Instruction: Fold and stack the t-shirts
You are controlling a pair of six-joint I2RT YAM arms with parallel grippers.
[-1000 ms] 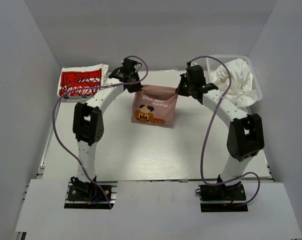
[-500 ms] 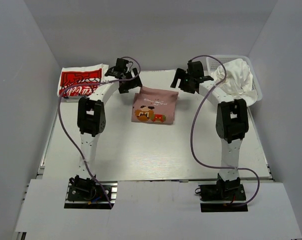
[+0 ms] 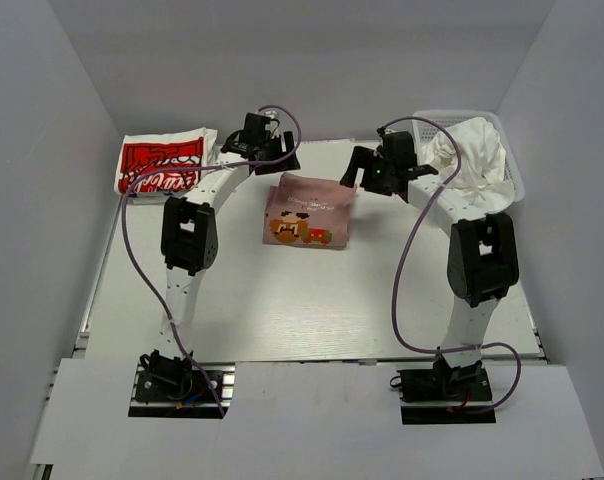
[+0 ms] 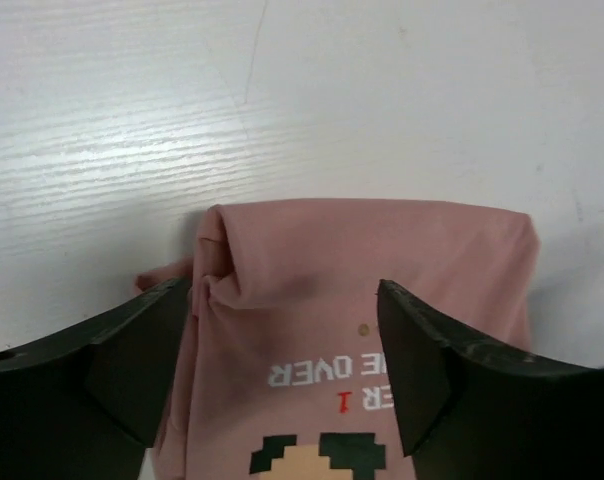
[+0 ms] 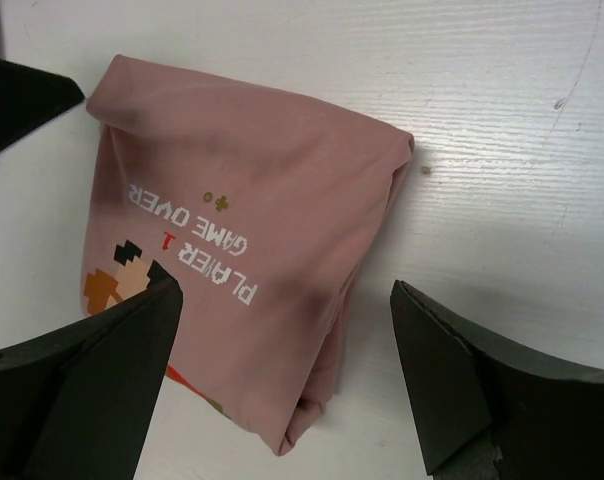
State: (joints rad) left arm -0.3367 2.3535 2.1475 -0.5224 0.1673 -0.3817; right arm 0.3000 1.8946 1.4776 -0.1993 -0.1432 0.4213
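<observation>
The dusty-pink t-shirt (image 3: 308, 209) lies folded flat on the table, its pixel cartoon print facing up; it also fills the left wrist view (image 4: 362, 300) and shows in the right wrist view (image 5: 242, 230). My left gripper (image 3: 280, 160) hovers open over the shirt's far left corner, holding nothing. Above the far right corner my right gripper (image 3: 367, 170) stands open too, its jaws wide and empty. A folded white t-shirt with a red logo (image 3: 162, 165) rests at the far left. Crumpled white t-shirts (image 3: 472, 160) fill the basket.
The white mesh basket (image 3: 515, 183) sits at the far right corner. Grey walls close in the table on three sides. Purple cables loop from both arms over the table.
Both grippers opened and let go of the pink t-shirt, which dropped from hanging to lying flat. The left arm then moved a little toward the far edge.
</observation>
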